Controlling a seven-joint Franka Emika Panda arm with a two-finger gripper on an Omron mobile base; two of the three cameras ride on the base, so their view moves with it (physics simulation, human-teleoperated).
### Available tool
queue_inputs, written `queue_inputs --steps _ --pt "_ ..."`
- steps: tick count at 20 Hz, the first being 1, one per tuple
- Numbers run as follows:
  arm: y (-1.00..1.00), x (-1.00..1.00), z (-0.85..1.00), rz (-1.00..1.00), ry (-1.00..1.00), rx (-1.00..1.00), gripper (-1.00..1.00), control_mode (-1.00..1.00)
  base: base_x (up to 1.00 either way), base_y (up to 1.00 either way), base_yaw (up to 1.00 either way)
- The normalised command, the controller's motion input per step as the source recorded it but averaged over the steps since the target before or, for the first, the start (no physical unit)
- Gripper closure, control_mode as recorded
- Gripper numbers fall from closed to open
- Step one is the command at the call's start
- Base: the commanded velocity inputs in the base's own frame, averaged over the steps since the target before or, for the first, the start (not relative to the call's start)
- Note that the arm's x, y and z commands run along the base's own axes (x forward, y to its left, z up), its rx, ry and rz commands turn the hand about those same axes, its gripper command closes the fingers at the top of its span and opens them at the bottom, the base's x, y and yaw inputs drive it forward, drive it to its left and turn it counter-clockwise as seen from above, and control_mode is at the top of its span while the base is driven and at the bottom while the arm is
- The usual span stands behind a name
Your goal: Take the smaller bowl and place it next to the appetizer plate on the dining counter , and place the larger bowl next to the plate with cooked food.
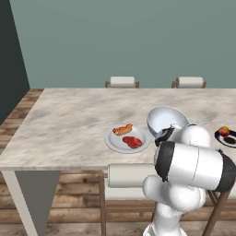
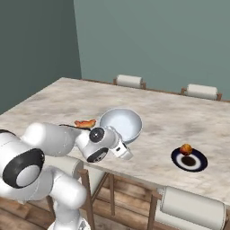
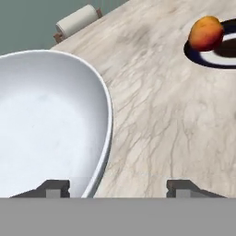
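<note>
Empty larger bowl (image 3: 46, 124) beside the hot-dog plate with cooked food (image 1: 115, 141), gripper (image 3: 119, 186) released.

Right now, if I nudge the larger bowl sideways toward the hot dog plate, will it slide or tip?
Probably slides: the larger bowl looks rigid and glossy on the smooth dining counter. A high push on its deep, rounded wall might rock it; push low.

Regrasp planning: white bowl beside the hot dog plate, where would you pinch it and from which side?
Probably the near rim of the larger bowl, from the robot's side. It stands upright on the dining counter, too wide to span, so one finger goes inside, one outside. The gripper is open, straddling that rim.
</note>
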Motion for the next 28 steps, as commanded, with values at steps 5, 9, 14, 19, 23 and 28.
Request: queue_inputs --steps 5,9,14,19,23,28 --pt "0.0 -0.38 1.0 -0.01 0.05 -0.02 -1.0 -1.0 0.0 0.0 0.0" --pt "0.0 -0.48 1.0 0.0 0.01 -0.03 -1.0 -1.0 0.0 0.0 0.0" --pt "0.0 -0.8 0.86 0.0 0.1 0.0 -1.0 -1.0 0.0 0.0 0.0" --pt "0.0 -0.86 0.8 0.0 0.14 0.0 -1.0 -1.0 0.0 0.0 0.0" --pt "0.08 -0.85 0.85 0.01 0.09 0.0 -1.0 -1.0 0.0 0.0 0.0" --pt "0.44 -0.74 0.62 0.23 0.01 0.0 -1.0 -1.0 0.0 0.0 0.0"
